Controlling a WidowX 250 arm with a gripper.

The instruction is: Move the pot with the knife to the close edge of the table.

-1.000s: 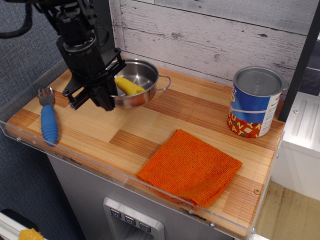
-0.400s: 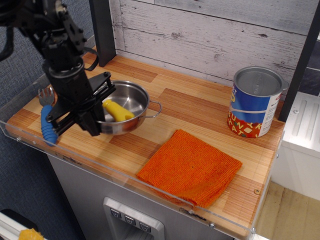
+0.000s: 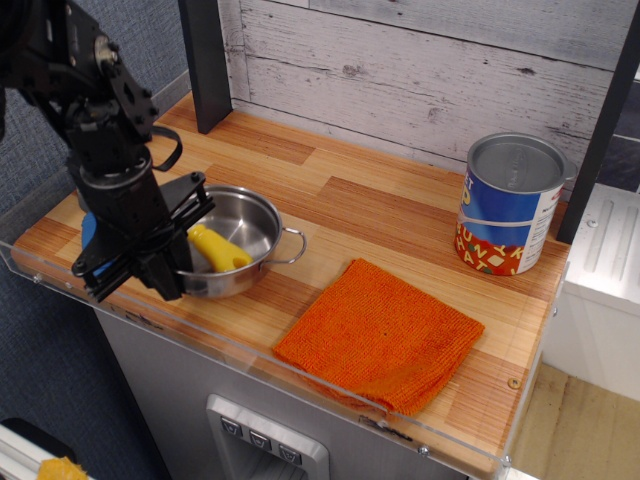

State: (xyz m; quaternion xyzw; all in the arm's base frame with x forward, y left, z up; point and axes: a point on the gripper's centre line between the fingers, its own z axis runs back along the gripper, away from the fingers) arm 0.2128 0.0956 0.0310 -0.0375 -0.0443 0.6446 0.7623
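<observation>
The small shiny steel pot [image 3: 238, 226] sits low near the front left edge of the wooden table [image 3: 390, 210]. One wire loop handle [image 3: 290, 247] points right. The knife's yellow handle [image 3: 219, 249] lies inside the pot; its white blade is hidden behind the gripper. My black gripper [image 3: 160, 262] is shut on the pot's left rim, covering that side and the other handle. I cannot tell whether the pot rests on the wood or hangs just above it.
An orange cloth [image 3: 380, 334] lies at the front, right of the pot. A blue-labelled tin can [image 3: 508, 205] stands at the back right. The clear acrylic rim [image 3: 220, 345] runs along the front edge. A bit of the blue fork handle [image 3: 88, 230] shows behind my arm.
My gripper has carried the pot with the knife from the back left toward the front edge and down, and my arm now covers most of the fork.
</observation>
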